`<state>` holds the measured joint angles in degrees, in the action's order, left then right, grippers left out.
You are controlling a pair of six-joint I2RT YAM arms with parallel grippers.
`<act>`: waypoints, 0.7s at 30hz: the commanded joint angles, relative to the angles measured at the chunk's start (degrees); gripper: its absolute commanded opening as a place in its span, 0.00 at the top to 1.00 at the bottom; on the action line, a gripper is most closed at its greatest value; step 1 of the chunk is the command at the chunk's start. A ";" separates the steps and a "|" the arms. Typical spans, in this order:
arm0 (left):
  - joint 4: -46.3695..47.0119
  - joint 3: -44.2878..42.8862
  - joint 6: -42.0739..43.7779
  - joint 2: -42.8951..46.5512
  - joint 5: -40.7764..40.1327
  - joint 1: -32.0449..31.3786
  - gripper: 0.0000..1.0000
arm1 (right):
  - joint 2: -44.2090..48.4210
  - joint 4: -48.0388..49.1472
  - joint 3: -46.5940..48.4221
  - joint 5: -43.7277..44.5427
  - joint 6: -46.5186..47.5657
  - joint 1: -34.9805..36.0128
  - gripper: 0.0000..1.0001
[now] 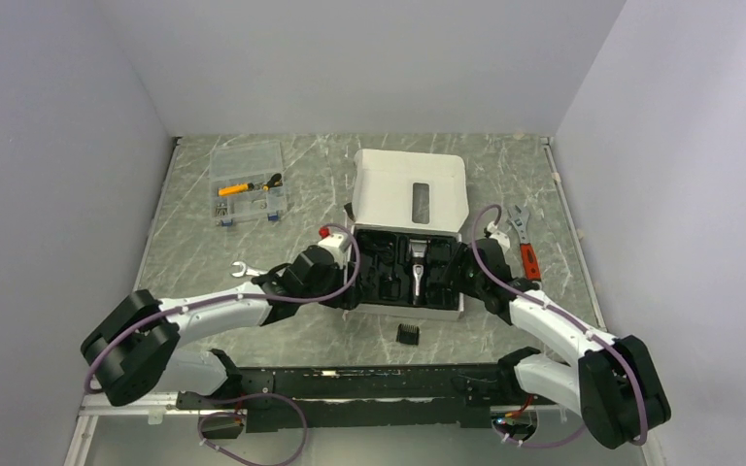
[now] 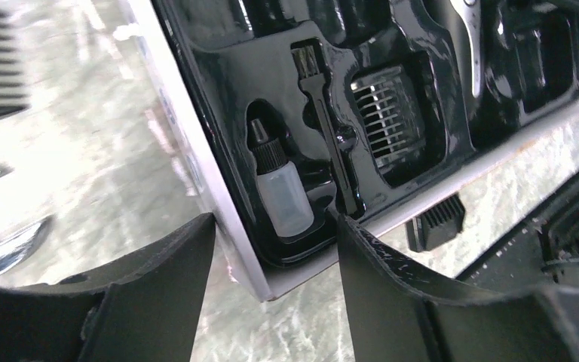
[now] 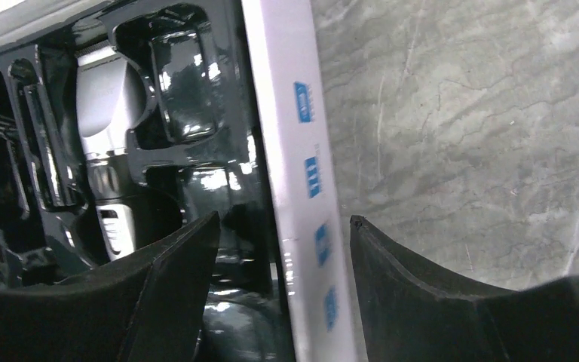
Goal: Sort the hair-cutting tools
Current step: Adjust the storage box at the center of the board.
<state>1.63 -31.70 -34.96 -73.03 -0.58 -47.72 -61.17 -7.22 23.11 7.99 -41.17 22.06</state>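
Top external: at mid-table, a white box [image 1: 413, 184] with lid thrown back and a black tray [image 1: 384, 282] inside; in the tray's middle slot, the hair clipper [image 1: 418, 267], lying lengthwise; on the marble table [image 1: 301, 194] just in front of the box, one loose comb attachment [image 1: 407, 333]; at the box's left wall the left gripper [image 1: 347, 283], at its right wall the right gripper [image 1: 468, 282]; off to the left, a silver wrench [image 1: 243, 270] and a clear organizer case [image 1: 246, 183]; off to the right, a red-handled wrench [image 1: 525, 250].

Left wrist: fingers [image 2: 158, 286] spread wide, astride the box's near-left corner, pinching nothing; in the tray ahead, an oil bottle [image 2: 283, 192], a cleaning brush [image 2: 323, 121] and a second comb attachment [image 2: 383, 113] seated in its pocket; beyond the front wall, the loose comb attachment on the table.

Right wrist: fingers likewise spread, one over the tray, one outside over bare table, astride the right wall with a gap on either side; holding nothing; at the left of view, the clipper's silver body in its slot.
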 commanded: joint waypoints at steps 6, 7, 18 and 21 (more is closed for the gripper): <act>7.50 -4.51 6.61 -4.86 9.42 -2.89 0.37 | 0.64 2.34 -0.96 -1.21 -1.97 -4.47 0.35; 7.63 -4.46 6.72 -4.84 9.37 -2.95 0.36 | 1.06 2.02 -0.99 -0.92 -1.72 -4.90 0.36; 5.59 -1.28 3.97 -0.18 -0.17 -2.91 0.34 | 1.02 2.52 -0.67 -4.41 0.48 -6.95 0.49; 4.89 -0.32 3.30 1.78 -3.64 -2.93 0.34 | 1.34 2.63 -1.05 -4.52 0.41 -6.95 0.51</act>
<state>5.74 -33.23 -30.26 -74.70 1.06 -50.39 -60.64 -7.14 22.44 5.65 -40.97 15.03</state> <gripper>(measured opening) 0.658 0.505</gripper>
